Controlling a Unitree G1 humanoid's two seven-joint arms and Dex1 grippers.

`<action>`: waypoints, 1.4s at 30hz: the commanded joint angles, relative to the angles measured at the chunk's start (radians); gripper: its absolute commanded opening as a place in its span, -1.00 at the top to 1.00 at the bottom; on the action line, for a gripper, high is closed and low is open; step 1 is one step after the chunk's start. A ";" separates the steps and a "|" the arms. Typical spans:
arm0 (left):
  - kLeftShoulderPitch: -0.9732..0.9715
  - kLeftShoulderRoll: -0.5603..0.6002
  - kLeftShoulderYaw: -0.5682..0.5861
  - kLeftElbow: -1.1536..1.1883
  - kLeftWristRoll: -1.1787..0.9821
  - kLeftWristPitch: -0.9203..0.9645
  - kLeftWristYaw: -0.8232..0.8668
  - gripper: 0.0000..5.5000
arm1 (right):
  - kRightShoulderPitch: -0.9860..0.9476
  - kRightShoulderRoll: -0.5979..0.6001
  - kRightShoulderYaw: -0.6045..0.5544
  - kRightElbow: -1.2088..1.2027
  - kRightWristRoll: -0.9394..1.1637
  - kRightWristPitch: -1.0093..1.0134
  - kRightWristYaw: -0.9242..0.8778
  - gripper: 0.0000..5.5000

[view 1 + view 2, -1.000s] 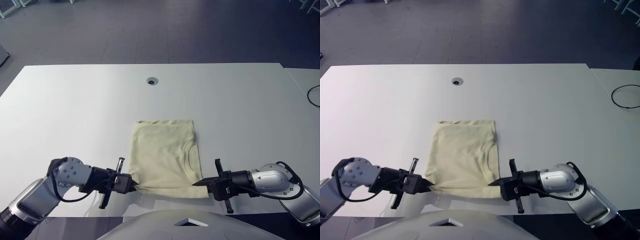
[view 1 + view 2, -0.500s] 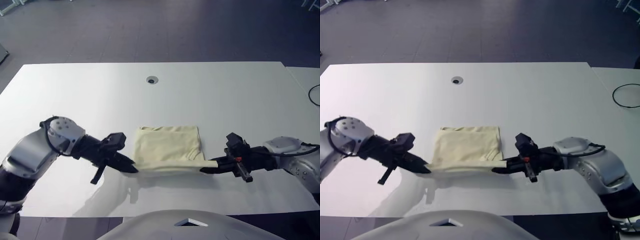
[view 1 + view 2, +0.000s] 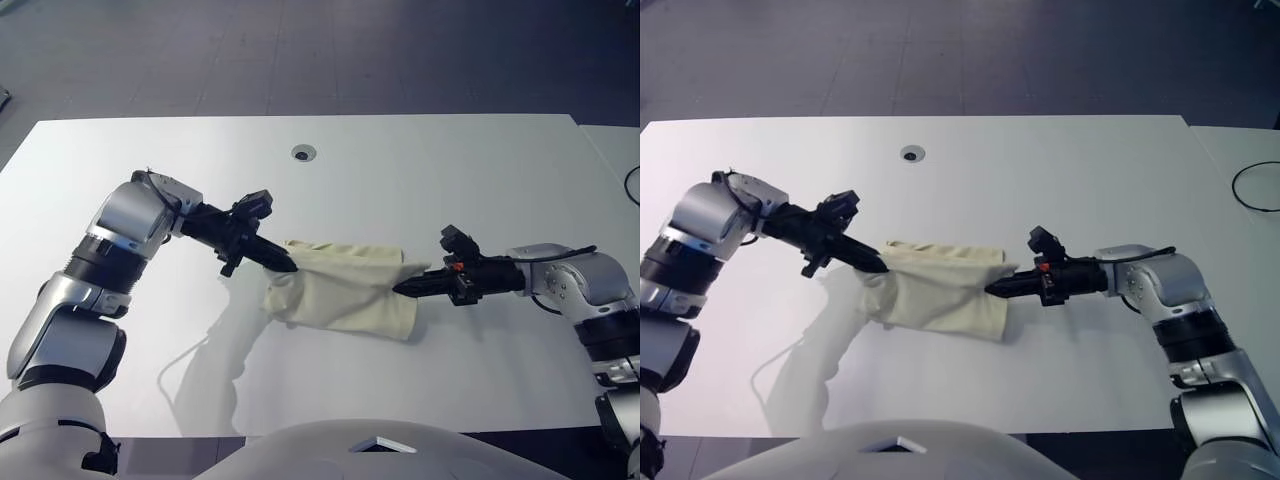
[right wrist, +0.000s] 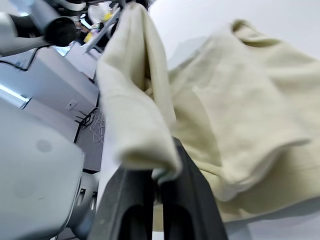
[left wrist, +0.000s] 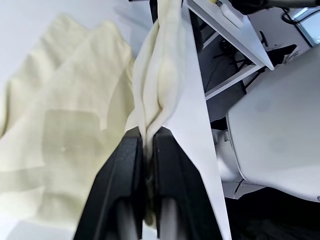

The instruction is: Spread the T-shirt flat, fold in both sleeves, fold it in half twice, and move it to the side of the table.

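Observation:
The pale yellow T-shirt [image 3: 345,290] hangs folded over the middle of the white table [image 3: 450,170], its near edge lifted between both arms and its lower part sagging onto the tabletop. My left gripper [image 3: 288,267] is shut on the shirt's left corner, raised above the table. My right gripper [image 3: 402,289] is shut on the right corner at about the same height. Up close, the left wrist view shows the black fingers [image 5: 125,175] pinching a bunched strip of T-shirt [image 5: 75,125]. Cloth [image 4: 215,125] drapes over the fingers [image 4: 172,195] in the right wrist view.
A round cable port [image 3: 302,153] sits in the table toward the far edge. A black cable loop [image 3: 1255,185] lies on the neighbouring table at the far right. Bare tabletop surrounds the shirt on all sides.
Both grippers have lifted the shirt's near edge off the table and carried it away from me, over the rest of the shirt. The camera view also shifted slightly.

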 commanded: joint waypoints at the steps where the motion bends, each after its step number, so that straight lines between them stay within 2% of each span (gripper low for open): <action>1: -0.077 -0.049 0.016 0.113 0.040 -0.027 -0.004 0.97 | -0.061 0.029 0.007 0.089 -0.058 -0.024 0.024 0.99; 6: -0.154 -0.112 0.032 0.261 0.097 -0.094 0.001 0.97 | -0.107 0.068 0.005 0.170 -0.112 -0.047 0.042 0.99; 16: -0.231 -0.194 -0.014 0.494 0.315 -0.333 0.017 0.97 | -0.153 0.146 -0.003 0.294 -0.220 -0.119 0.023 0.99; 17: -0.239 -0.207 -0.009 0.518 0.332 -0.349 0.042 0.84 | -0.154 0.155 -0.007 0.305 -0.236 -0.137 0.005 0.99; 18: -0.248 -0.222 0.006 0.543 0.344 -0.370 0.076 0.80 | -0.155 0.164 -0.014 0.318 -0.257 -0.160 -0.025 0.85; 22: -0.311 -0.270 0.118 0.645 0.338 -0.439 0.214 0.54 | -0.141 0.166 -0.089 0.340 -0.285 -0.211 -0.119 0.63; 27: -0.318 -0.251 0.191 0.642 0.342 -0.482 0.227 0.25 | -0.106 0.174 -0.199 0.242 -0.252 -0.198 -0.204 0.36; 29: -0.302 -0.232 0.219 0.621 0.361 -0.528 0.293 0.11 | -0.092 0.192 -0.232 0.178 -0.254 -0.205 -0.271 0.23; 32: -0.192 -0.205 0.271 0.438 0.387 -0.603 0.453 -0.10 | -0.070 0.243 -0.246 0.042 -0.271 -0.225 -0.386 0.02; 36: 0.149 -0.269 0.361 -0.099 0.330 -0.515 0.686 -0.36 | 0.028 0.311 -0.147 -0.149 -0.338 -0.292 -0.478 -0.23; 39: 0.342 -0.295 0.345 -0.349 0.344 -0.503 0.773 -0.55 | 0.087 0.335 -0.081 -0.167 -0.418 -0.386 -0.522 -0.41; 42: 0.455 -0.304 0.316 -0.428 0.455 -0.583 0.883 -0.72 | 0.115 0.349 -0.018 -0.116 -0.526 -0.508 -0.578 -0.57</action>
